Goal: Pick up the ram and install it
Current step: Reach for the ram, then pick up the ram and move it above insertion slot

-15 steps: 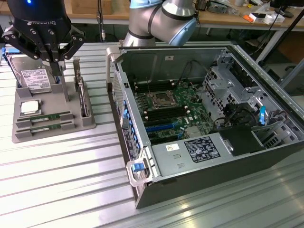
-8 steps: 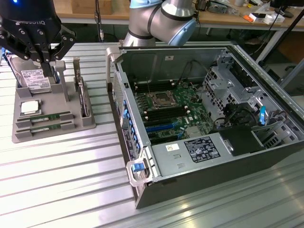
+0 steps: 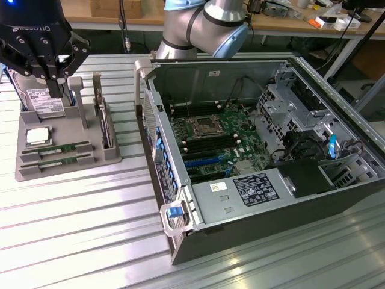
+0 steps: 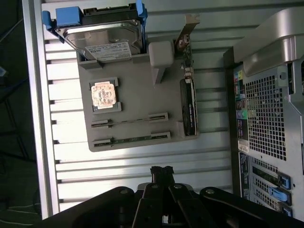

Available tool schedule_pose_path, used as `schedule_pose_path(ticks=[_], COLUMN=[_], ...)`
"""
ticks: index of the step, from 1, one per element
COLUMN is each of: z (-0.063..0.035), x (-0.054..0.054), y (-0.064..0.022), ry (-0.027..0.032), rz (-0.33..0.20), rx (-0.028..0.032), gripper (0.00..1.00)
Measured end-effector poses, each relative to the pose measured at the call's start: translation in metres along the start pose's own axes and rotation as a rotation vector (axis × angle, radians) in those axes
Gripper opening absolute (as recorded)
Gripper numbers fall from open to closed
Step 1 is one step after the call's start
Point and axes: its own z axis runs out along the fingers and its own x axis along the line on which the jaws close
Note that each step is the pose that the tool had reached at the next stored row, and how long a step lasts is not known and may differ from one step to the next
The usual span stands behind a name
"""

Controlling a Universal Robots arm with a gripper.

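Ram, a long, thin green circuit-board stick (image 3: pixel 60 147), stands on its long edge in a slot of the grey moulded parts tray (image 3: pixel 66 170), at the tray's end away from the boxy silver hard drive (image 3: pixel 42 99). A matching stick (image 3: pixel 60 159) fills the neighbouring slot. Such a board is likely light and stiff but fragile. It is best pinched across its flat faces near mid-length, where the exposed top edge rises above the tray. The black gripper (image 3: pixel 55 89) hangs near the tray's ram end with its fingers pressed together and holding nothing. Beside the tray, toward the exterior view's right, the open dark computer case (image 3: pixel 264 198) shares the ribbed metal table (image 3: pixel 90 229).

From the wrist, the ram (image 4: pixel 130 119) reads as a thin line between two end holders in the tray (image 4: pixel 137 90), just beside the square silver processor chip (image 4: pixel 103 93). The closed fingers (image 4: pixel 161 172) sit over bare table (image 4: pixel 133 159), clear of the tray's ram end. A dark expansion card (image 4: pixel 189 107) stands along one side of the tray, so free room seems to lie straight above the slots.
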Motion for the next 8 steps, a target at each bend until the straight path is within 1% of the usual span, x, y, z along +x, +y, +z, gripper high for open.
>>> schedule_pose_path(ticks=[8], z=[0.0], x=[0.0], y=[0.0], ry=[0.0001], rz=[-0.004], rx=[-0.0002], gripper=[0.1])
